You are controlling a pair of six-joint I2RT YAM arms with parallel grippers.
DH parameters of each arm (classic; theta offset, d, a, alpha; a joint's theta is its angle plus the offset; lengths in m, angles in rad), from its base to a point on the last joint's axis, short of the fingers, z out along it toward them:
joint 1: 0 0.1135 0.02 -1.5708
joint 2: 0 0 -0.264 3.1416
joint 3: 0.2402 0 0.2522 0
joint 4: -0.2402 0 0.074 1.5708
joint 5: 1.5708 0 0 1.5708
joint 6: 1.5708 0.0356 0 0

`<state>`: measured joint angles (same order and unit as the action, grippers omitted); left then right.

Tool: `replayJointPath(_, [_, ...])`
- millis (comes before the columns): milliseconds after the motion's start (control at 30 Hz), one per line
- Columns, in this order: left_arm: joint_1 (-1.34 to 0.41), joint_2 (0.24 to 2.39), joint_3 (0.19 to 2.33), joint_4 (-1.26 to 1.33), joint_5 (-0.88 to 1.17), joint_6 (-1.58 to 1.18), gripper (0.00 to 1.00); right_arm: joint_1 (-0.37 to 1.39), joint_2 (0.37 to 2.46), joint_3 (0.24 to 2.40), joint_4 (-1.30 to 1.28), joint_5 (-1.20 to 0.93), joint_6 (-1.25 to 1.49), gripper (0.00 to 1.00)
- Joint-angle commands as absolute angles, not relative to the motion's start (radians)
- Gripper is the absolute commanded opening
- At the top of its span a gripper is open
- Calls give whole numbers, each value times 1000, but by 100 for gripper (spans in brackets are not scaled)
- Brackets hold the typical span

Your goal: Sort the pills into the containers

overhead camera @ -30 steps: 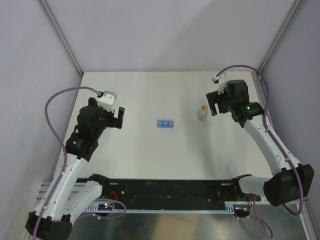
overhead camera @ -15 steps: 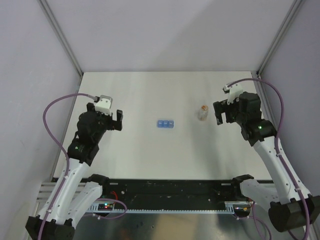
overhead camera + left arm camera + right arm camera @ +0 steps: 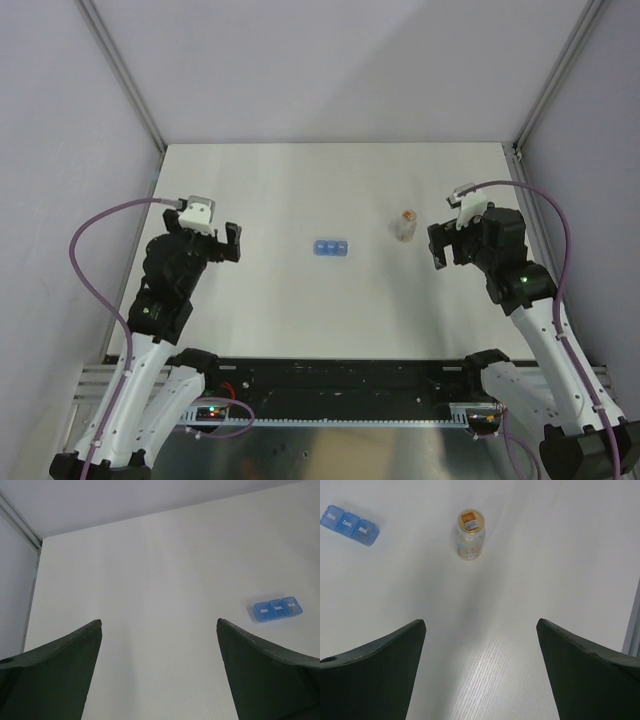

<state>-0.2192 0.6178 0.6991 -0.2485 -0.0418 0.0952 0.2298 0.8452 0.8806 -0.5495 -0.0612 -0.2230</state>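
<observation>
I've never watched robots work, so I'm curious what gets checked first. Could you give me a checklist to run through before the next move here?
1. Left gripper open and empty: ok.
2. Right gripper open and empty: ok.
3. Vial upright, touching nothing: ok.
4. Vial's contents, and whether it is capped: contents, cannot tell; capped, with an orange label on the lid.
5. Containers opened for filling: not ok; all three compartments look shut, day labels facing up.
6. Table bare between right gripper and vial: ok.
</observation>
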Motion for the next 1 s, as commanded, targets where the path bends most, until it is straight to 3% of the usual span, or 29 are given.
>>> replayJointPath(0, [-209, 579, 691, -216, -53, 83, 100, 217, 785, 866, -523, -69, -230, 99])
replayJointPath(967, [-209, 409, 575, -151, -35, 86, 100, 128, 555, 735, -458, -65, -169, 99])
